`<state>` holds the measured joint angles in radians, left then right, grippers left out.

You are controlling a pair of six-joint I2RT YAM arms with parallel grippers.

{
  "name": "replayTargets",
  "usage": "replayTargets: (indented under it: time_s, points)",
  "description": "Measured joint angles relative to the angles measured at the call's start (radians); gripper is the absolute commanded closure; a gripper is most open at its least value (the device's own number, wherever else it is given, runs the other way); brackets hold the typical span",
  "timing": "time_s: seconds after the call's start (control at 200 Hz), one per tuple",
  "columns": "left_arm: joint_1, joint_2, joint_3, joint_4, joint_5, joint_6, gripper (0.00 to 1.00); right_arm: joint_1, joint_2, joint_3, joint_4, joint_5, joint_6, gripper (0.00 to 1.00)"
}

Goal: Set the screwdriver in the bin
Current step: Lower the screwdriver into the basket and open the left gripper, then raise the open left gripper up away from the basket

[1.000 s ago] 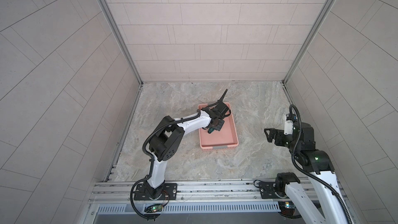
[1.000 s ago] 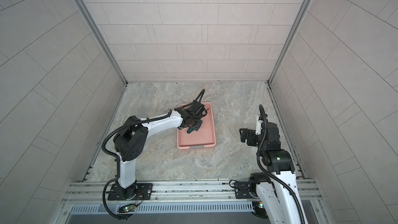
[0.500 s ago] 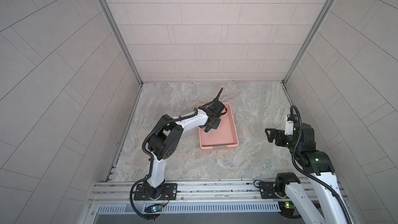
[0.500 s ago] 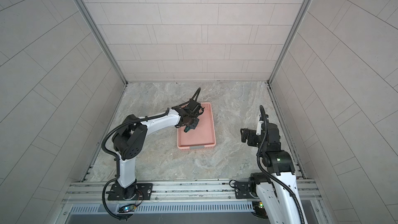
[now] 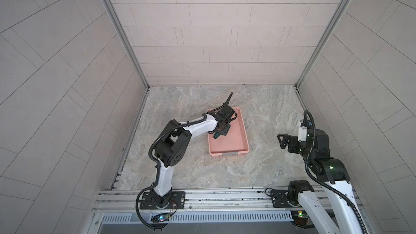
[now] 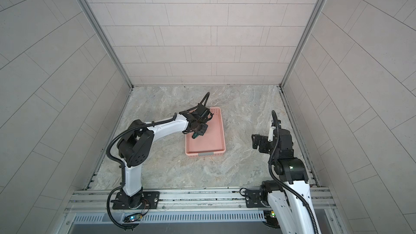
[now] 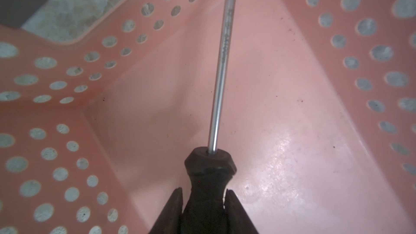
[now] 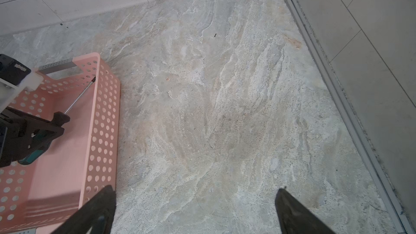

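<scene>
The salmon-pink bin [image 5: 238, 143] [image 6: 216, 143] lies mid-floor in both top views. My left gripper [image 5: 221, 131] [image 6: 200, 131] reaches into its far left part, shut on the screwdriver [image 5: 216, 135] [image 6: 195, 136]. The left wrist view shows my left gripper [image 7: 203, 191] with its fingers on either side of the black handle [image 7: 209, 169]. The thin shaft [image 7: 221, 64] runs out over the bin floor [image 7: 292, 154]. From the right wrist view, the screwdriver [image 8: 78, 96] has its tip by the bin wall [image 8: 101, 120]. My right gripper [image 5: 281, 140] [image 6: 255, 141] [image 8: 195, 189] hangs open and holds nothing, right of the bin.
Marble-patterned floor [image 8: 213, 109] spreads between the bin and the right arm. Tiled walls close in three sides, with a metal rail [image 8: 337, 86] along the right wall's foot. The arm bases stand on a rail [image 5: 225, 196] at the front.
My left gripper has shifted a little leftward inside the bin, carrying the screwdriver along. The right arm has stayed put.
</scene>
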<state>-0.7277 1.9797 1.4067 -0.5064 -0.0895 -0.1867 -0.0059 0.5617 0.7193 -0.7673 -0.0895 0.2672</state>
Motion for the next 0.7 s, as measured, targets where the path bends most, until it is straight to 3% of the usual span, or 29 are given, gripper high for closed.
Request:
replayTargets:
  time_s: [0.305, 0.48, 0.701]
  points:
    - [0.0, 0.0, -0.001, 0.004, 0.002, -0.003, 0.39, 0.0, -0.001, 0.0, 0.0, 0.002, 0.0, 0.0]
    - [0.0, -0.009, 0.002, -0.006, 0.0, -0.011, 0.01, 0.0, -0.001, 0.0, 0.0, 0.002, 0.0, 0.0]
    - [0.001, -0.116, 0.037, -0.024, -0.002, -0.006, 0.0, 0.0, -0.001, -0.002, 0.0, 0.004, 0.0, 0.0]
